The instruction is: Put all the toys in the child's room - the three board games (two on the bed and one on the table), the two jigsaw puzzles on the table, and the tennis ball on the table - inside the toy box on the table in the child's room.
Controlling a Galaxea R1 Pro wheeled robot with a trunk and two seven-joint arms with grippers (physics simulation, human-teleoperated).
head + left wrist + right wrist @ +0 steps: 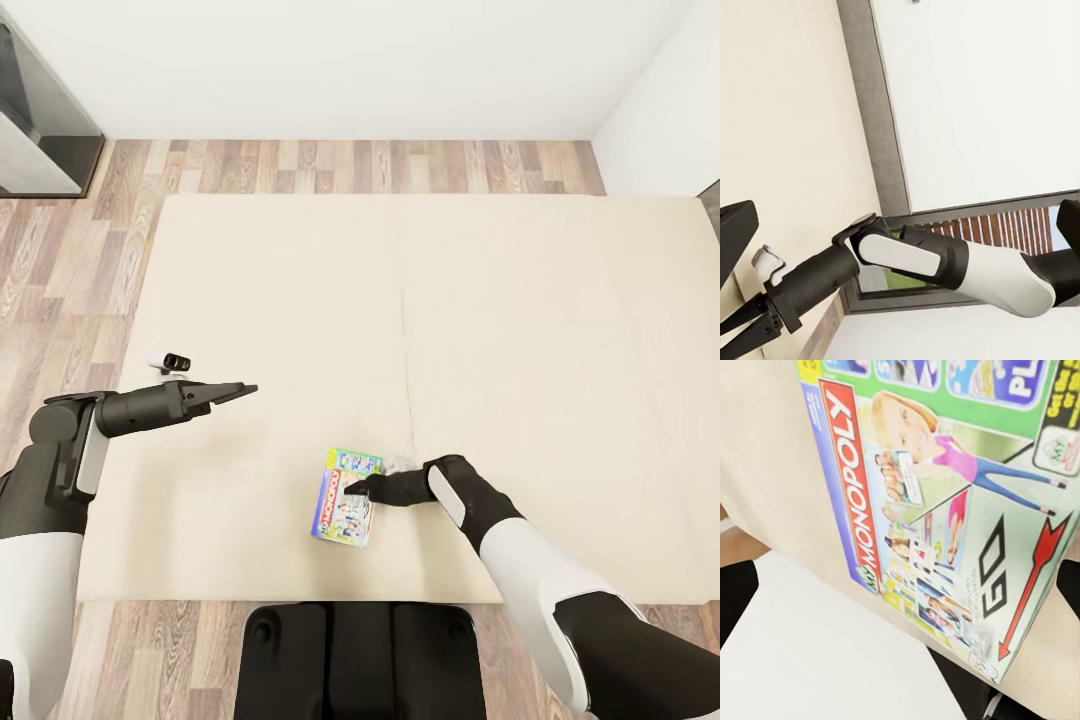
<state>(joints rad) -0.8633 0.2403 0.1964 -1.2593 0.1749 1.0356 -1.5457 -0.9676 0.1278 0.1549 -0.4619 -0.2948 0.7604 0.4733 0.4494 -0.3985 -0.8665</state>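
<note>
Head view: right tool (362,492) reaches onto board game (347,496), grip unclear

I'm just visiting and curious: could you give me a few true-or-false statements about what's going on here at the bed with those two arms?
1. A brightly printed flat board game is raised above the cream mattress of the bed. True.
2. The right gripper is at the board game. True.
3. The left gripper is holding a second game. False: it hovers over bare mattress, away from the game, with nothing in it.
4. The game's cover reads "Scrabble". False: the right wrist view shows "Monopoly" on a red band.
5. The floor beside the bed is grey carpet. False: it is wood plank.
</note>
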